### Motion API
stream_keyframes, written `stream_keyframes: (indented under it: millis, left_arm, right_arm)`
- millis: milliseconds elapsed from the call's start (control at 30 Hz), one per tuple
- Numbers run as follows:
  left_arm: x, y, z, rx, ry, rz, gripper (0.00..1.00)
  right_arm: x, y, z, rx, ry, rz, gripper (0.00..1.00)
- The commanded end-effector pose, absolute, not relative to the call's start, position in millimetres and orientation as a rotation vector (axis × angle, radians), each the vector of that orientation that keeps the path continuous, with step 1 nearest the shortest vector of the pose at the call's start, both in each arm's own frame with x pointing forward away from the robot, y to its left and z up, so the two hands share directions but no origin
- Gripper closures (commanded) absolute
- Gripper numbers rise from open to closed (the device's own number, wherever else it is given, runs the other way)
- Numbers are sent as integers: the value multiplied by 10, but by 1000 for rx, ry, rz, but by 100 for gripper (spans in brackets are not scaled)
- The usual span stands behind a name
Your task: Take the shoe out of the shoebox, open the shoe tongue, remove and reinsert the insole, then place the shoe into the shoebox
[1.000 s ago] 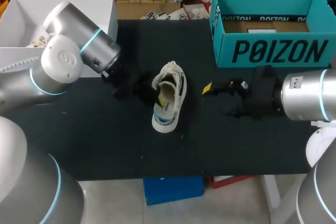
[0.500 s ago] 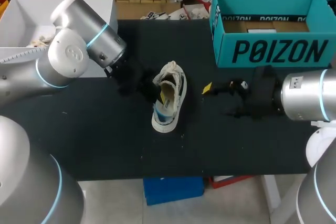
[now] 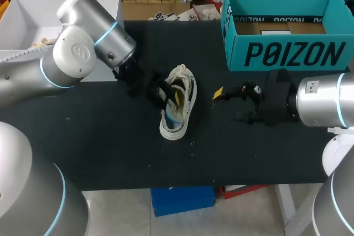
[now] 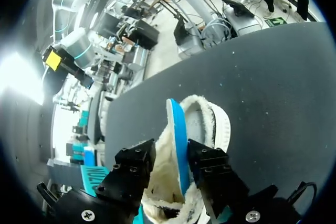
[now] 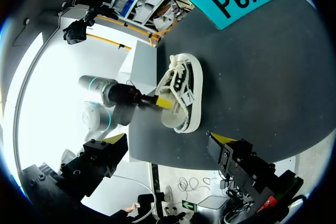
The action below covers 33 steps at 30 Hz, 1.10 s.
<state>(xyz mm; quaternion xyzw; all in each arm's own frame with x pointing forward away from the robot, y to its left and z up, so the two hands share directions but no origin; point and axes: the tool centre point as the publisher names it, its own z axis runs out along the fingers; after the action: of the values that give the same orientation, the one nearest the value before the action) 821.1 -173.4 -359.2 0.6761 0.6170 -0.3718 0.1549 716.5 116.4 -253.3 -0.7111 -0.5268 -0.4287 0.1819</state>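
Black table. At its far right edge, open teal shoebox. Mid-table, well apart from the box, white shoe. Open around its side wall, one finger inside, left gripper. Spread wide beside the shoe, holding nothing, right gripper.

Insole visible inside shoe

Shoebox well apart from shoe
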Motion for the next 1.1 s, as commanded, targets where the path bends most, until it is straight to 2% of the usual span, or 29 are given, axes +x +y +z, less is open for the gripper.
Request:
stream_keyframes:
  millis: [33, 267, 333, 367, 400, 1100]
  left_arm:
    - [8081, -1641, -3514, 1930, 1757, -1056, 63]
    - [7977, -1641, -3532, 1952, 1753, -1079, 71]
    - [7953, -1657, -3557, 1974, 1753, -1092, 81]
    - [7935, -1664, -3567, 1976, 1753, -1094, 94]
    - [7924, -1667, -3578, 1990, 1754, -1097, 100]
    - [7958, -1717, -3689, 2013, 1779, -1076, 100]
  right_arm:
    - [7163, 1167, -2531, -2009, -1488, -1208, 0]
    - [7163, 1167, -2531, -2009, -1488, -1208, 0]
    - [7163, 1167, -2531, -2009, -1488, -1208, 0]
    - [7163, 1167, -2531, -2009, -1488, -1208, 0]
    - [7163, 1167, -2531, -2009, -1488, -1208, 0]
    - [7163, 1167, -2531, -2009, -1488, -1208, 0]
